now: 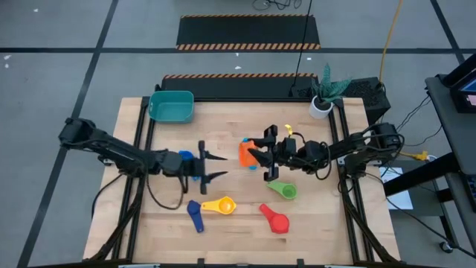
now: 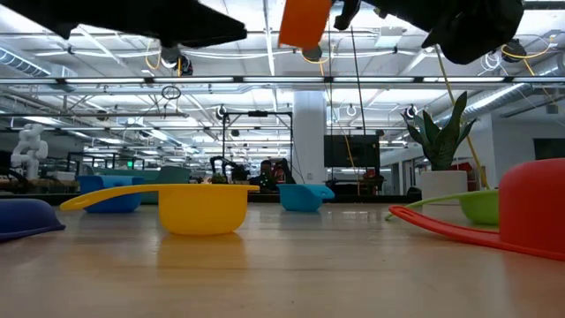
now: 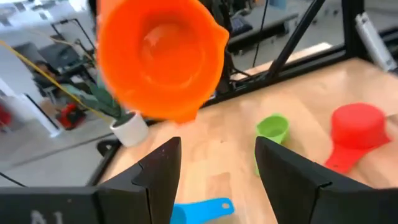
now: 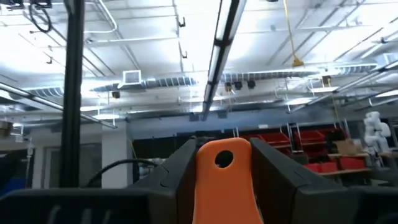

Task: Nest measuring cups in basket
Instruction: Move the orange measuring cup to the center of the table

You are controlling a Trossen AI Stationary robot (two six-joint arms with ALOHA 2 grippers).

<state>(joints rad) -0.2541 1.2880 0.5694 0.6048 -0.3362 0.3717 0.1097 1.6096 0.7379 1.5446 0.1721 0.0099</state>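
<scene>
While the right gripper clamps the orange cup by its handle, the empty left gripper stands apart mid-table; the light, rigid plastic seems best gripped there.

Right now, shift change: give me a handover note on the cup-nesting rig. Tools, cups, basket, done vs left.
Right tool: shut on the orange cup by its handle, held in the air over mid-table.
Left tool: open, empty, facing the orange cup, above a blue cup.
On the table: dark blue cup, yellow cup, red cup, green cup.
Basket: far-left corner, looks empty from above.
Done: nothing nested in the basket yet.
Left: all visible cups. A seventh cup does not show clearly from above.
</scene>
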